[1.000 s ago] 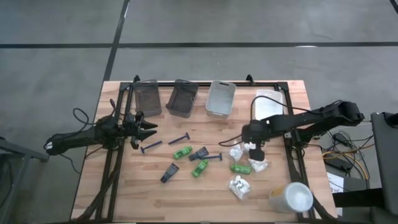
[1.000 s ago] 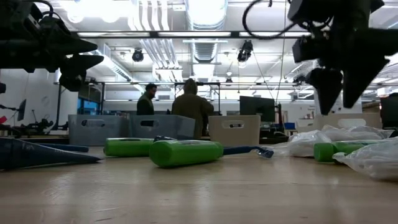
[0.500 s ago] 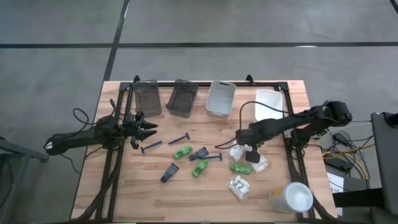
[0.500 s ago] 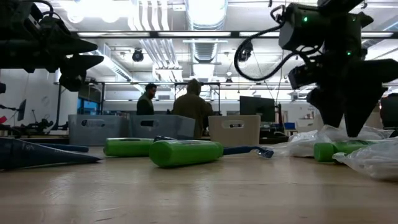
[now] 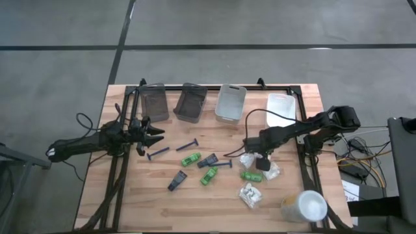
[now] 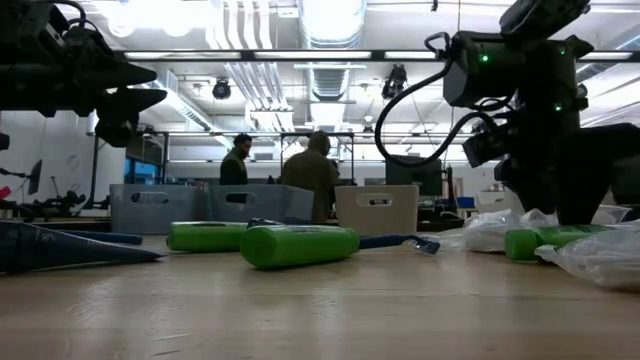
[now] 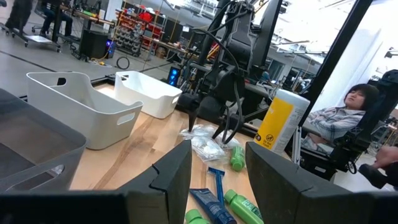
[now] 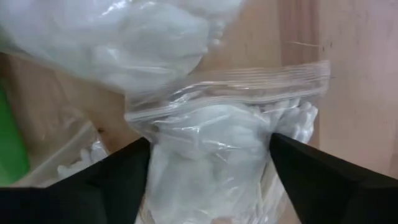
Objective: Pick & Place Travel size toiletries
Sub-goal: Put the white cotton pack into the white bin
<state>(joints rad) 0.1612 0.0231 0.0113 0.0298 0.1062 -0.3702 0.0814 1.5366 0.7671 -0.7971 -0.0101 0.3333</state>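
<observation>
My right gripper is open and low over a white crinkly packet in a clear zip bag. Its fingers stand on either side of the packet, which lies flat on the table. More white packets lie near it. Bright green packs, dark blue razors and small dark blue pieces lie mid-table. My left gripper waits open above the table's left side.
Two grey bins, a pale bin and a white bin line the far edge. A large white and yellow canister stands at the near right corner. People stand in the room behind the table.
My right gripper has come down toward the table, settling over the white packets. The left arm has kept still.
</observation>
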